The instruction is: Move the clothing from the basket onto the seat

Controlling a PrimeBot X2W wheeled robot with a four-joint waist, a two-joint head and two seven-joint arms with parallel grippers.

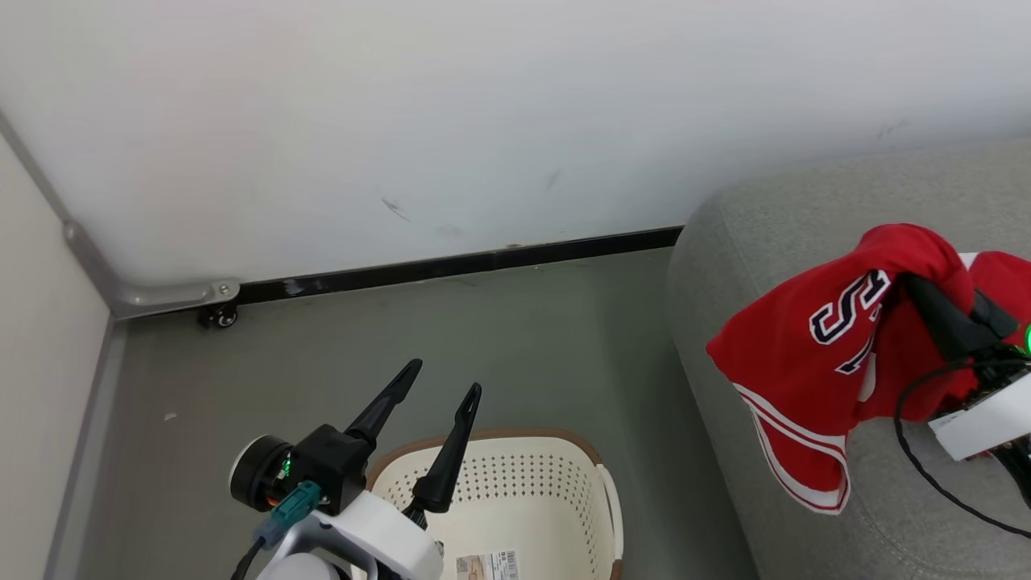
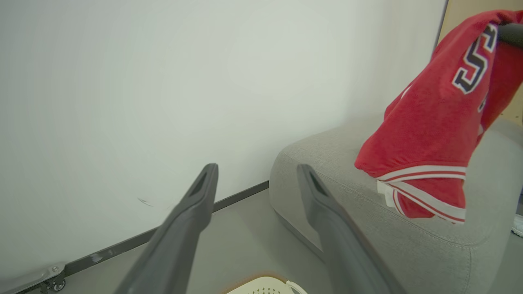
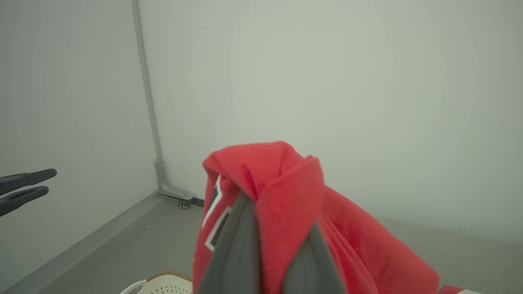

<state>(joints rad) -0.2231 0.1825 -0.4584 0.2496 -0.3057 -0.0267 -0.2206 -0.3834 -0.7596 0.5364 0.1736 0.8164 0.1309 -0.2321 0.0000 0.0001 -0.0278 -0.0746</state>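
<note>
My right gripper [image 1: 914, 286] is shut on the clothing [image 1: 797, 354], a red garment with white-black lettering and a white-striped hem. It hangs over the left end of the light-grey seat [image 1: 805, 201], its hem hanging above the cushion in the left wrist view, clothing [image 2: 425, 134] not yet on seat [image 2: 327, 163]. More red cloth [image 1: 1007, 278] shows behind the gripper; I cannot tell if it is a separate piece. In the right wrist view the cloth [image 3: 278, 171] drapes over my shut fingers [image 3: 241, 245]. My left gripper [image 1: 445, 377] stands open and empty above the cream basket [image 1: 564, 439], whose visible bottom holds just a label sticker [image 1: 487, 565].
A white wall with a black baseboard [image 1: 483, 262] runs behind. A panel on a small caster [image 1: 219, 316] closes the left side. Grey floor [image 1: 523, 338] lies between the basket, the wall and the seat.
</note>
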